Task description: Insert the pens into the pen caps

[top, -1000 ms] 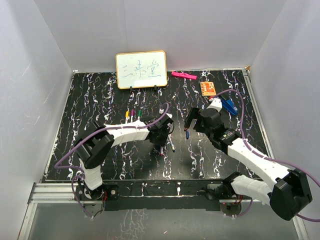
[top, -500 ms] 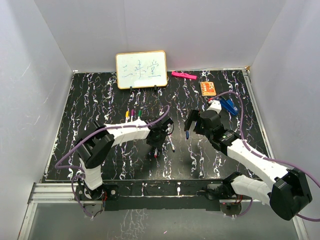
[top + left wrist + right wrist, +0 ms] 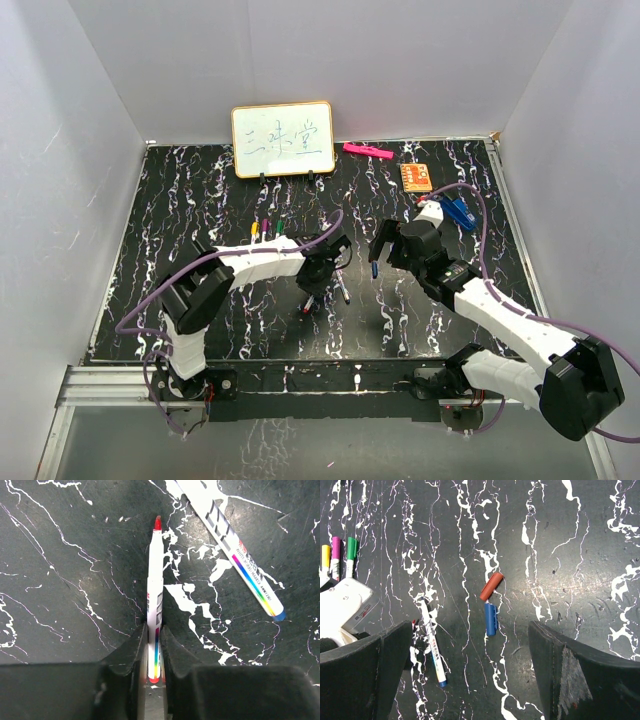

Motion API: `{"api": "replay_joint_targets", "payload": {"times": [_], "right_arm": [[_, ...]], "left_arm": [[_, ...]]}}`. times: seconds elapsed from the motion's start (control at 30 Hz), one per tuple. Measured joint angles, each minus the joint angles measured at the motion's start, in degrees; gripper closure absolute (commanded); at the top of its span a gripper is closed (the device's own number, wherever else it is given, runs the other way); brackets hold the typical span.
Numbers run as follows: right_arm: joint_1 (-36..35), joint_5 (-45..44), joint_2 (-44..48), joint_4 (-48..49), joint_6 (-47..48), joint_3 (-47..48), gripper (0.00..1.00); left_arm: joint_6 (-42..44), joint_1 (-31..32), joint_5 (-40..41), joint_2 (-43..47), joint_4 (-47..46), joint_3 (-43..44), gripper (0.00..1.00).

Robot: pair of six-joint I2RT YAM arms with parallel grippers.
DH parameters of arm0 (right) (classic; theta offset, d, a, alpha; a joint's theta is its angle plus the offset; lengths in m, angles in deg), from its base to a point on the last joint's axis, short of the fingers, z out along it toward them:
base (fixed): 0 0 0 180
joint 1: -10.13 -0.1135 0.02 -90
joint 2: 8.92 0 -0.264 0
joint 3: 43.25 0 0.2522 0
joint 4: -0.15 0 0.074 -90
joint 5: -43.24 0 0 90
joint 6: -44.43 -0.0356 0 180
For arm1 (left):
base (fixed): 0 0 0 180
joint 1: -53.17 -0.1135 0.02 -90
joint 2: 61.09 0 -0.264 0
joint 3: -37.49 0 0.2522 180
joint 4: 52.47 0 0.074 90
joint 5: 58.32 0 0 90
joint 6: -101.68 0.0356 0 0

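Between your left jaws: one red-tipped pen (image 3: 155,605), white barrel, clamped near its rear end, tip pointing away from the wrist. You cannot tell whether its tip touches the table (image 3: 180,220).

Beside it, to the right in the left wrist view: one blue-ended pen (image 3: 235,555), lying loose on a diagonal, apart from the held one.

Your right jaws: spread wide, nothing between them, hanging over the middle of the table. Below them:
- one red cap (image 3: 491,586), tilted;
- one blue cap (image 3: 491,619), just beside the red cap's lower end.

Farther back, beyond your left arm (image 3: 260,262): three pens (image 3: 336,555) side by side, with yellow, purple and green ends.

Surface: table top black, veined all over with white streaks like marble.

Along the far edge, left to right:
- one whiteboard (image 3: 283,139), light frame, standing upright, blue handwriting on it;
- one pink bar (image 3: 367,151), lying flat;
- one orange card (image 3: 417,177);
- one blue clip (image 3: 460,212), nearer you, close to the right wrist.

Room: plain white walls (image 3: 80,150) on the left, back and right. One metal rail (image 3: 100,385) at the near edge carries both arm bases. One purple cable (image 3: 150,305) loops along each arm.
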Motion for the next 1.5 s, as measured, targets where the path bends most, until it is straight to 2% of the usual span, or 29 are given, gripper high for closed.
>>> {"api": "replay_joint_targets", "payload": {"times": [0.03, 0.2, 0.33, 0.53, 0.67, 0.7, 0.97, 1.17, 1.33, 1.5], "right_arm": [[0.0, -0.1, 0.0, 0.0, -0.2, 0.0, 0.03], [0.0, -0.9, -0.3, -0.4, -1.2, 0.0, 0.05], [0.0, -1.5, -1.4, -0.8, -2.1, 0.0, 0.11], [0.0, -2.7, -3.5, -1.7, -2.7, 0.1, 0.37], [0.0, -3.3, -5.9, -2.2, -2.6, 1.2, 0.58], [0.0, -3.4, -6.7, -2.2, -2.7, 2.0, 0.6], [0.0, -3.4, -12.6, -1.9, -2.5, 5.8, 0.61], [0.0, -3.1, -16.7, -1.6, -2.7, 6.3, 0.61], [0.0, -3.0, -20.0, -1.4, -2.9, 7.8, 0.62], [0.0, -3.0, -23.4, -0.5, -3.1, 10.1, 0.62]], "left_arm": [[0.0, 0.0, 0.0, -0.2, 0.1, 0.0, 1.0], [-0.4, 0.0, 0.2, -0.2, -0.1, -0.2, 1.0], [-0.4, 0.0, 0.3, -0.1, -0.3, -0.3, 1.0], [-0.3, 0.0, 0.3, 1.1, -1.7, -1.7, 1.0], [-0.3, 0.0, 0.4, 2.6, -3.3, -2.9, 1.0], [-0.3, 0.0, 0.5, 3.1, -3.7, -3.4, 1.0], [-0.5, -0.2, 2.2, 7.7, -4.7, -8.4, 1.0], [-0.5, -0.2, 3.8, 16.5, -4.7, -14.8, 1.0], [-0.5, -0.3, 4.1, 22.5, -6.2, -16.0, 1.0], [-0.5, -0.4, 4.1, 23.5, -7.0, -16.3, 1.0]]}}
